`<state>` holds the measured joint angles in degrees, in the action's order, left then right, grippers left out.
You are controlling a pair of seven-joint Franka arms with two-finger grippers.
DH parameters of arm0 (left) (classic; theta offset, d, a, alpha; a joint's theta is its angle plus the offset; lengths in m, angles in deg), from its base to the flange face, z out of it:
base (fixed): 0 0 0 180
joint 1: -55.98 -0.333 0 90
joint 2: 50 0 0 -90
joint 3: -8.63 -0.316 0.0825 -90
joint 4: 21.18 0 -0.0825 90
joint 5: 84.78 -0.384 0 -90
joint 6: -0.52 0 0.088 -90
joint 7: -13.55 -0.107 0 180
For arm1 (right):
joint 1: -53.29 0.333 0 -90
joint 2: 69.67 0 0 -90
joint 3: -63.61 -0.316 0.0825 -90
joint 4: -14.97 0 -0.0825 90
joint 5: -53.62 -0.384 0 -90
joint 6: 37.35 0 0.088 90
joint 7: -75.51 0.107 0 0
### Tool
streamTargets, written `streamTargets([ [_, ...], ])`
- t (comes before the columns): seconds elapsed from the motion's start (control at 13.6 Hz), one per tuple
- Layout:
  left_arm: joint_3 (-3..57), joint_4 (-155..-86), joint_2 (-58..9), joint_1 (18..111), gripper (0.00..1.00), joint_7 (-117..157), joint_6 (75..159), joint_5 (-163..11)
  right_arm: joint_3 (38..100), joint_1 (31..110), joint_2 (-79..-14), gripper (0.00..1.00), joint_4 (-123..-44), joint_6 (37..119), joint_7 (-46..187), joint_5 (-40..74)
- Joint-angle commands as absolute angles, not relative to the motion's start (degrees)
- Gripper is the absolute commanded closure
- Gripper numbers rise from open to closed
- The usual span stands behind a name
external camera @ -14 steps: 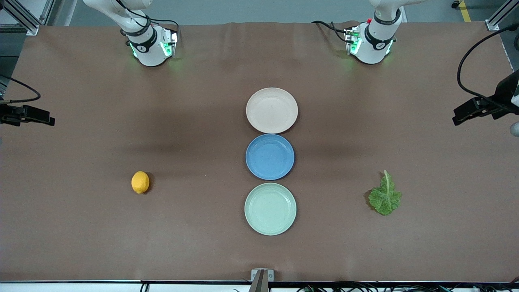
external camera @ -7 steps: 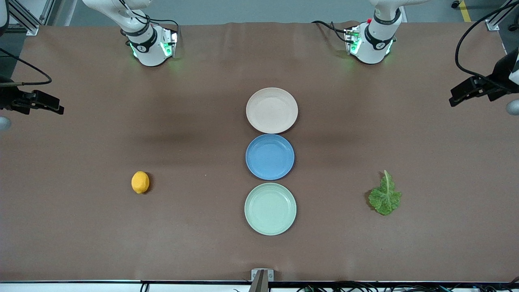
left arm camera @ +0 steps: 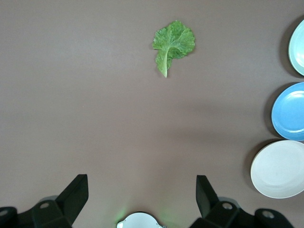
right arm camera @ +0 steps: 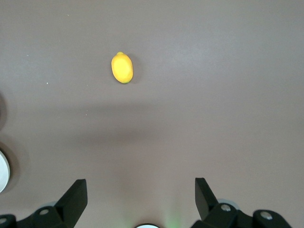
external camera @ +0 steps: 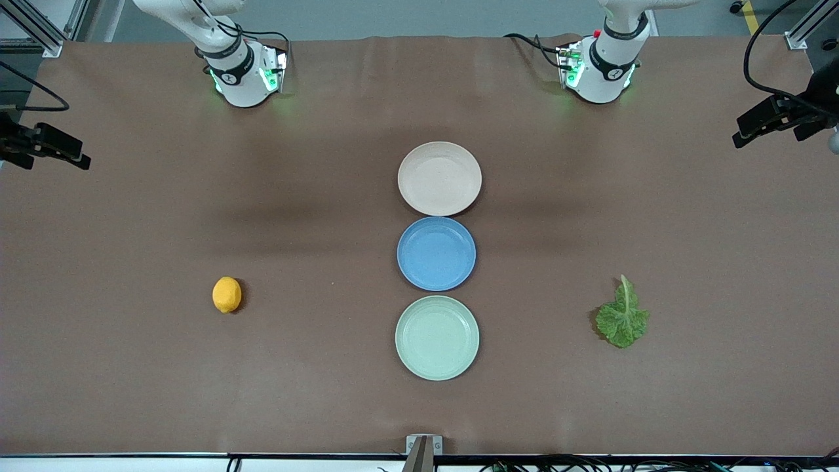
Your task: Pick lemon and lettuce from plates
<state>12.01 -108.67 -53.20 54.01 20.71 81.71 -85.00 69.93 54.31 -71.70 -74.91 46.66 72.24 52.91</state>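
Note:
The lemon lies on the bare brown table toward the right arm's end, also seen in the right wrist view as a yellow oval. The lettuce lies flat on the table toward the left arm's end, stem toward the bases. Both plates stand empty in the middle row: the beige-pink plate farthest from the front camera, the mint green plate nearest. My left gripper is open and empty, high over the table's edge at its own end. My right gripper is likewise open, empty, over its end's edge.
A blue plate, also empty, sits between the two task plates and nearly touches both. The robots' bases stand along the edge farthest from the front camera. A small metal bracket is fixed at the near edge.
Both hands have drifted along the table's ends toward the bases' side. Lemon, lettuce and plates have not moved; both grippers stay open.

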Motion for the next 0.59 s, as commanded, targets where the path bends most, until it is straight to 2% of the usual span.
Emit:
streamTargets([
  [0.0,11.8,-109.4,-53.7,54.6,0.00,19.7,82.3,-84.9,69.4,53.6,-74.9,0.00,-78.2,47.1,72.9,53.6],
  [0.29,12.6,-109.3,-53.7,55.1,0.00,19.4,82.7,-84.9,66.9,52.3,-76.7,0.00,-81.2,48.6,72.8,53.7],
  [0.51,12.7,-106.3,-51.7,55.1,0.00,20.2,82.3,-84.8,66.7,52.2,-77.1,0.00,-81.7,48.8,72.7,53.7],
])
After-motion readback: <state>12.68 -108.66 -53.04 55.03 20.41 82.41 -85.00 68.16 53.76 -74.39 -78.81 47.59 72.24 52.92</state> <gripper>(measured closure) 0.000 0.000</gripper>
